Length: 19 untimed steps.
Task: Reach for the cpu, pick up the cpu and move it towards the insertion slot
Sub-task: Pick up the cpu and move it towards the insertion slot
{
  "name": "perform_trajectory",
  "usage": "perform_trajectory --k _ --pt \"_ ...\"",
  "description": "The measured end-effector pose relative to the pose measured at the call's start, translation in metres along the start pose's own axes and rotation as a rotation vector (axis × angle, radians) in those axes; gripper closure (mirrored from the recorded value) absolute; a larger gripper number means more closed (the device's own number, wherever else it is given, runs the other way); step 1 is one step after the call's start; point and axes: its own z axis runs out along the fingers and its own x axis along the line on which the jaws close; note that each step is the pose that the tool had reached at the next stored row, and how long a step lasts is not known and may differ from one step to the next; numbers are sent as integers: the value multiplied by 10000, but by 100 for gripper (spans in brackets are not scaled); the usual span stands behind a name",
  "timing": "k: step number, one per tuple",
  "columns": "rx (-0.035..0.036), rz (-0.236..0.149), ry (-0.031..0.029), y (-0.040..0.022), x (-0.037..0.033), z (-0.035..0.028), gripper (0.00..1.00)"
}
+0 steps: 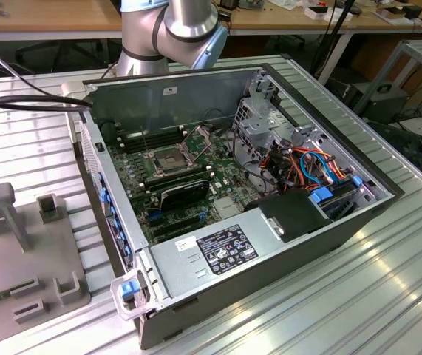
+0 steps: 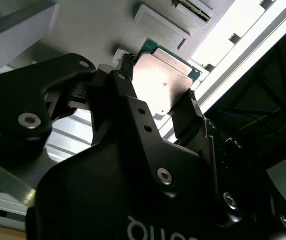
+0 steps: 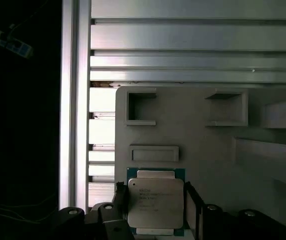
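Two fingers: black, one set against each opposite edge of the chip, so its flat face is left bare and nothing presses on it
Claw: narrowed onto the chip and gripping it by its sides, as both wrist views show
Chip: silvery square on a green board, over the grey tray near one corner; I cannot tell whether it rests there or is raised a little
Tray: moulded pockets and ridges, likely meant to hold parts in known places
Socket: inside the open computer case, bracket lifted so the dark centre lies free to take a chip
Table: ribbed metal, carrying the case
Progress: reach looks done, grip looks made, no travel toward the socket shown yet
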Motion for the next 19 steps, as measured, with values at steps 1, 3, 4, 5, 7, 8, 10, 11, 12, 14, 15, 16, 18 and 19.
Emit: perform_trajectory --k 1,3,4,5,7,8,10,11,12,14,15,16,18,19 --pt "1 0 2 0 0 -2 45" --pt "1 0 1 0 0 -4 45" --pt "2 0 2 0 0 -5 45" --pt "1 0 2 0 0 -6 45" --pt "4 1 5 0 1 -14 45" --pt "3 0 5 1 1 -21 45" --pt "2 1 3 2 1 -49 45" --pt "2 1 2 3 2 -70 45" --pt "3 0 2 4 2 -114 45" --pt "38 1 3 8 4 -204 45" --pt "87 2 2 11 5 -261 45" --pt "128 3 4 13 6 -310 45" --pt "256 5 5 21 10 -504 45" --pt "298 6 5 25 12 -602 45"
